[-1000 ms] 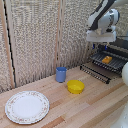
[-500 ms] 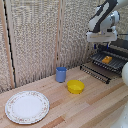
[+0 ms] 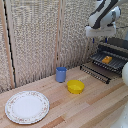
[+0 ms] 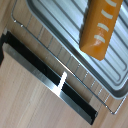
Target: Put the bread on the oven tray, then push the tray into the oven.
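Wooden table, oven at the exterior view's right.
I see bread lying on the pan; clamp's grip unclear.

The exterior view stands back, looking across the table toward the oven at its right. The wrist view looks steeply down, close over the bread and pan — both views share these.

White, rounded arm with grey joints
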